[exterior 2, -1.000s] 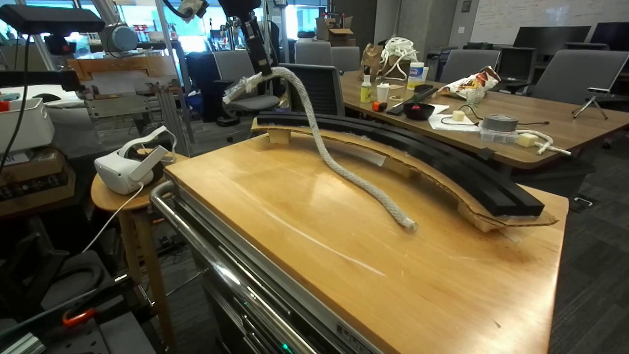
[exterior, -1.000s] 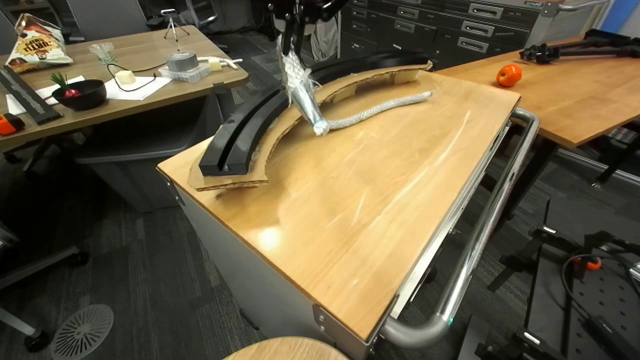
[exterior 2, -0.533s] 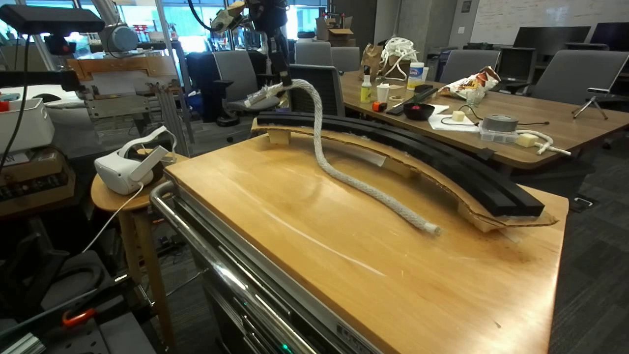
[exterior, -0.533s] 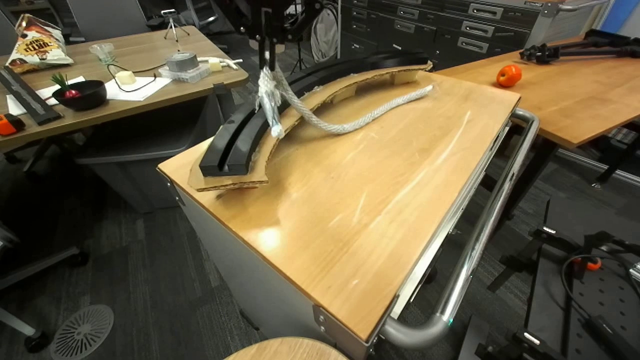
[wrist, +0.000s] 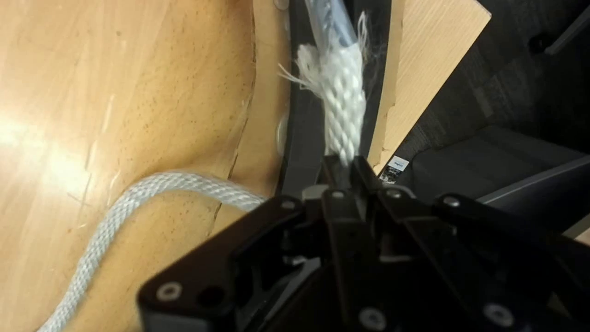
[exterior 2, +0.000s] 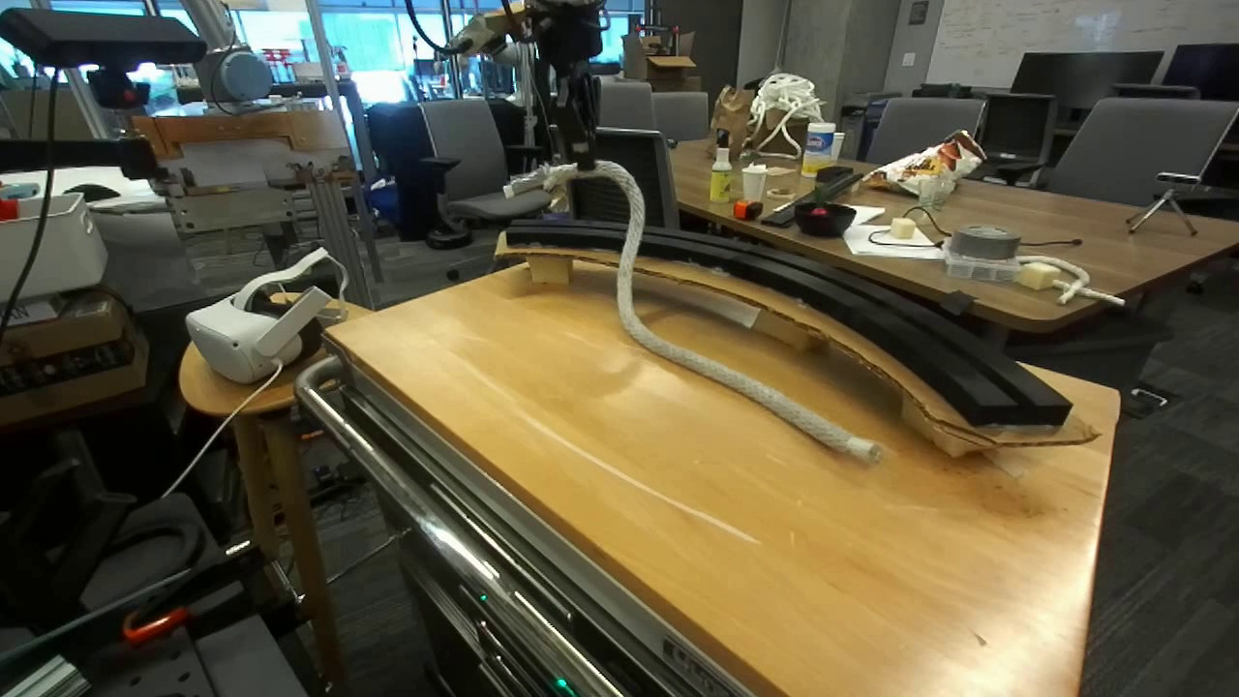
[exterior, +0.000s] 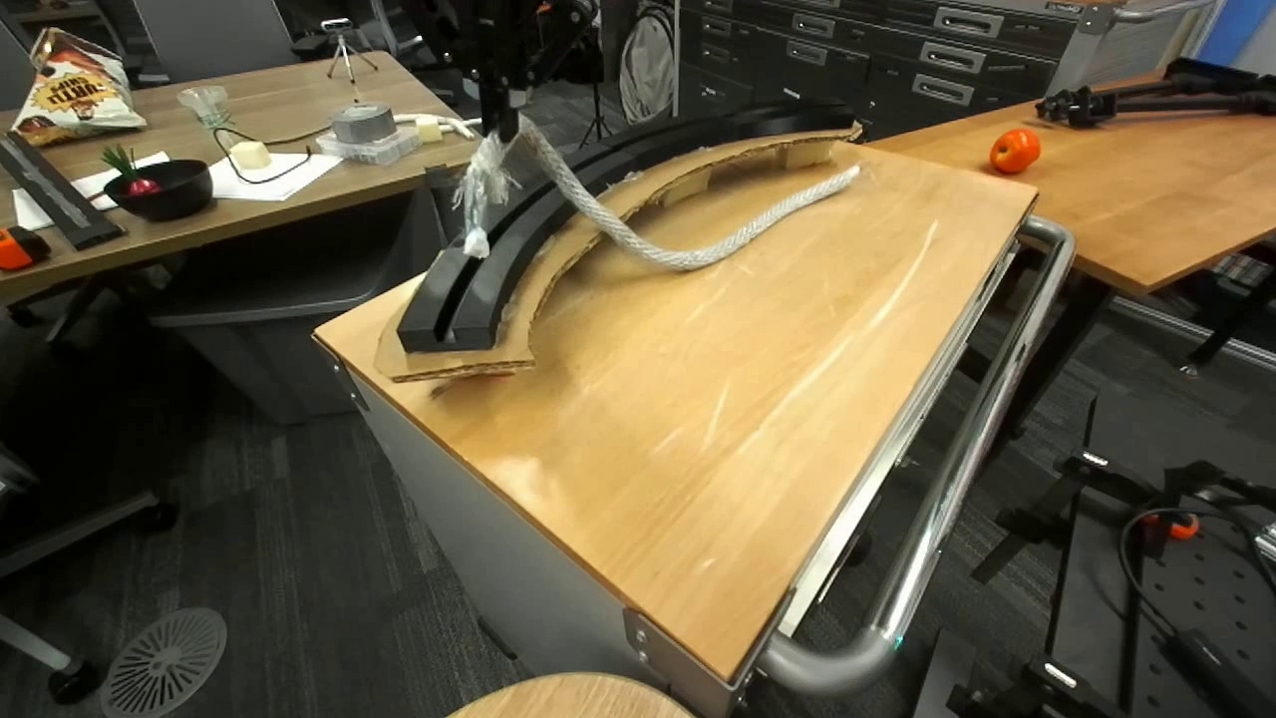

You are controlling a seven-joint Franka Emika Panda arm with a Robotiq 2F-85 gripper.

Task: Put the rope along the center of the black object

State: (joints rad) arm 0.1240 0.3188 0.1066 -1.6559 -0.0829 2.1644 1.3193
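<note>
Behind the rest, in an exterior view, stands a bank of dark drawers [exterior: 867, 50]; a long brown table [exterior 2: 1074, 211] takes up one side, and an orange-toned table [exterior: 1126, 199] juts in at another. Nearer lies the pale wooden worktop [exterior: 698, 419], a metal tube handle [exterior: 969, 439] along its edge, with a grey bin [exterior: 299, 364] near one corner and a round stool [exterior 2: 218, 392] near another. Curving across most of it is the black track [exterior 2: 929, 353], set on a cardboard base [exterior: 516, 344] that small blocks [exterior 2: 550, 269] lift off the wood. The silvery-grey rope [exterior 2: 697, 360] has its plain end lying on the worktop inside the curve, so the cardboard edge and the track's inner wall stand between that stretch and the groove [exterior: 455, 307]; from there it rises past both to the hand [wrist: 345, 161], which is pinched firmly on it just behind the frayed, plastic-wrapped tip [wrist: 333, 25], held over the track near one of its ends. In the wrist view that tip points along the arc, loose fibres [wrist: 308, 69] splaying from its sides. Smaller things sit around: a snack bag [exterior: 80, 90] on the brown table, a white headset [exterior 2: 237, 334] on the stool, then a black bowl [exterior: 169, 199], a grey roll [exterior: 362, 123] atop a clear box [exterior: 394, 148] and, on the orange-toned table, a round orange-red thing [exterior: 1015, 150], all well apart from the track.
</note>
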